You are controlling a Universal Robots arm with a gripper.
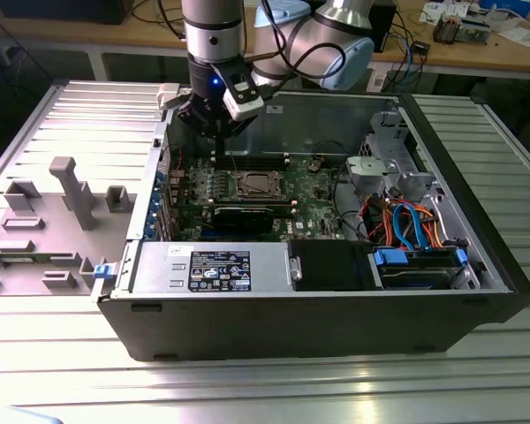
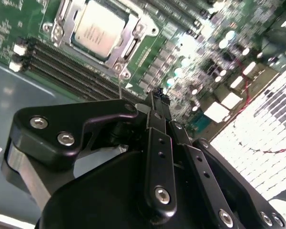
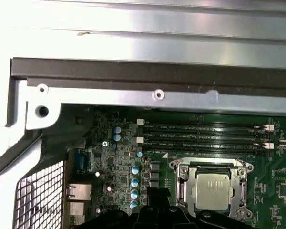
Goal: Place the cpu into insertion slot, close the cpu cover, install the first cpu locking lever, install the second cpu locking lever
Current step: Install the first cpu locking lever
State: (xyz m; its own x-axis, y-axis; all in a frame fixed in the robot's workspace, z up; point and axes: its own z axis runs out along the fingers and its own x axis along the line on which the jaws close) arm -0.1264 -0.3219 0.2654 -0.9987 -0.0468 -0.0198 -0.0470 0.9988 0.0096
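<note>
The cpu [image 3: 210, 189] lies flat in the insertion slot [image 1: 251, 185] on the green motherboard, its silver top showing [image 2: 94, 29]. The cpu cover [image 3: 243, 191] is down around it as a thin metal frame [image 2: 128, 40]. A thin metal rod [image 2: 119, 83] rises from the frame's corner nearest my fingers. My gripper [image 1: 214, 132] hangs above the board, off the slot towards the exterior view's left and rear. Its black fingertips [image 2: 157, 98] are pressed together with nothing between them. In the first wrist view my gripper [image 3: 157, 196] sits just beside the socket.
Memory slots [image 3: 205, 136] run beside the socket, with the case's metal rear wall [image 3: 157, 95] just beyond. A black graphics card [image 1: 243, 216] lies in front of the socket. The power supply [image 1: 214, 268] and drive cables [image 1: 406, 221] fill the case's front and right. Grey fixtures [image 1: 71, 190] stand outside on the left.
</note>
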